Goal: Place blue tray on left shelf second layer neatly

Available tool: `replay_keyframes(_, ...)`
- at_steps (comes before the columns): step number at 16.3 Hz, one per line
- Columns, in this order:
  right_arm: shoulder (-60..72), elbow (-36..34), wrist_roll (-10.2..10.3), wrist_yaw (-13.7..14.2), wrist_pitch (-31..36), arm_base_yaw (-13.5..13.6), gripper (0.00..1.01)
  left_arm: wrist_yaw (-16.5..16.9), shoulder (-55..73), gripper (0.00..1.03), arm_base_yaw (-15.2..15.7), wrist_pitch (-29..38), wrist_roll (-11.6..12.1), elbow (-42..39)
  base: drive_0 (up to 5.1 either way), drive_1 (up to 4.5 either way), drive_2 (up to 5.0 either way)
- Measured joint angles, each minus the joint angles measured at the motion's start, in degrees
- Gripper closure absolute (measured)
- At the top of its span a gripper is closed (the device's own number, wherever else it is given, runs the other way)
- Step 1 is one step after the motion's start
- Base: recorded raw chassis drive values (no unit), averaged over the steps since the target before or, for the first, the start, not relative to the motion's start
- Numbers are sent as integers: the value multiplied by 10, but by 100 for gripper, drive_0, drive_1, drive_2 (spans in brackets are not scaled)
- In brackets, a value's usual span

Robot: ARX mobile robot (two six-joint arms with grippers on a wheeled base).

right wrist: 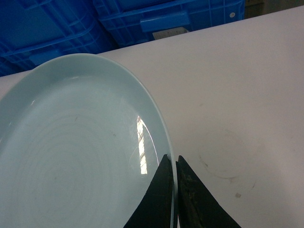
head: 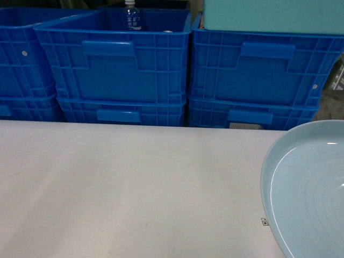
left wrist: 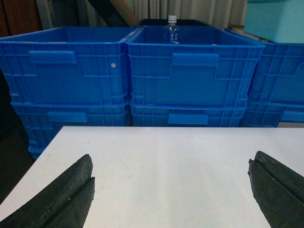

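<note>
Ribbed dark-blue crates (head: 113, 64) stand stacked behind a matte white table (head: 129, 188); the glossy round blue tray (head: 309, 188) sits at its right edge. Left gripper (left wrist: 171, 190): jaws wide, empty. Right gripper (right wrist: 174, 190): jaws pinch the tray's rim.

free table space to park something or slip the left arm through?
Bare: the white table from its left edge to the blue tray, and between the open left gripper fingers. Crowded: the right side, where the right gripper pinches the tray rim; stacked blue crates wall the far edge.
</note>
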Motion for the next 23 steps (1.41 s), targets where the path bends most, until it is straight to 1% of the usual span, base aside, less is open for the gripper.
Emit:
replay_keyframes(5,0,0,0,0,0,0,99,0,0,5,0,0,0,0,-12,-12,-12)
replay_keyframes(6,0,0,0,0,0,0,99,0,0,8,0,0,0,0,-119,-119,-119)
replay_keyframes(7,0,0,0,0,0,0,99,-1,0,5,0,0,0,0,-189,-189,-189)
replay_keyframes(11,0,0,0,0,0,0,99,0,0,5,0,0,0,0,-183,-183,-183)
replay_keyframes(23,-3,-1,0,0,0,0,99,0,0,5,0,0,0,0,331,-403,-403)
